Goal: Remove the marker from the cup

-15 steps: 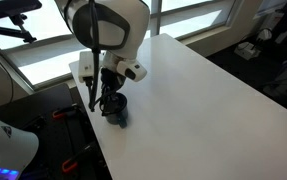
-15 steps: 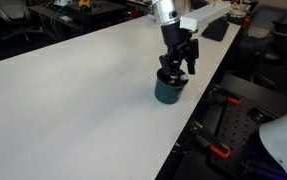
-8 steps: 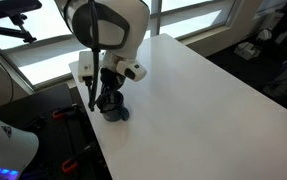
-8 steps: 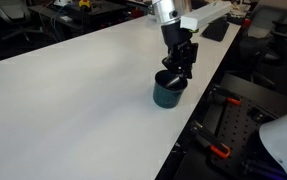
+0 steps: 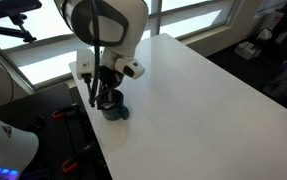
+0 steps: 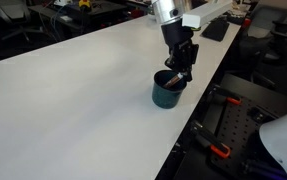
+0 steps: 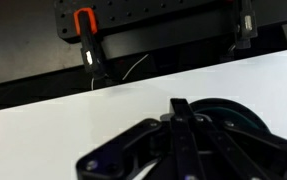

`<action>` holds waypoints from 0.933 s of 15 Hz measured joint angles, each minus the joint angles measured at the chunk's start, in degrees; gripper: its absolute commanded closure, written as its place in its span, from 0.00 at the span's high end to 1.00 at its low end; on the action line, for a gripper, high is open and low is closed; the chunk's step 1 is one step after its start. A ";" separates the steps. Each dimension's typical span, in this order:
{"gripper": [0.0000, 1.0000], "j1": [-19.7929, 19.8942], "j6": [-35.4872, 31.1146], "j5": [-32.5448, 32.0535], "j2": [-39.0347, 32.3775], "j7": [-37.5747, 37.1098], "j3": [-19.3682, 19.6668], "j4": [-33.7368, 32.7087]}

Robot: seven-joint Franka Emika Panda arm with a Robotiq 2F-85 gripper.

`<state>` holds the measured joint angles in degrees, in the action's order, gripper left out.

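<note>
The dark cup (image 5: 116, 110) (image 6: 167, 94) stands on the white table (image 5: 203, 90) (image 6: 73, 90), close to its edge. My gripper (image 5: 107, 98) (image 6: 179, 76) reaches down from above with its fingertips at the cup's mouth. In the wrist view the black fingers (image 7: 180, 108) are pressed together, and the cup's rim (image 7: 233, 108) curves just behind them. The gripper is shut. The marker lies slanted inside the cup, but I cannot tell whether it is between the pads.
The table edge runs right beside the cup, with the floor below it. Black gear with red-handled clamps (image 7: 83, 20) (image 6: 218, 150) lies beside the table. A white robot part (image 5: 3, 150) sits beyond the table edge. The white tabletop stretches away on the cup's other sides.
The fingers have closed from partly open to fully together at the cup's mouth. The cup has shifted slightly and turned.
</note>
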<state>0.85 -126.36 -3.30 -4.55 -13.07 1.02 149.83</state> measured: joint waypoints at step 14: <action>0.99 -3.09 14.31 -0.93 10.79 -5.72 -3.79 -2.74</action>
<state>-2.24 -112.05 -4.23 6.24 -18.79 -2.77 147.09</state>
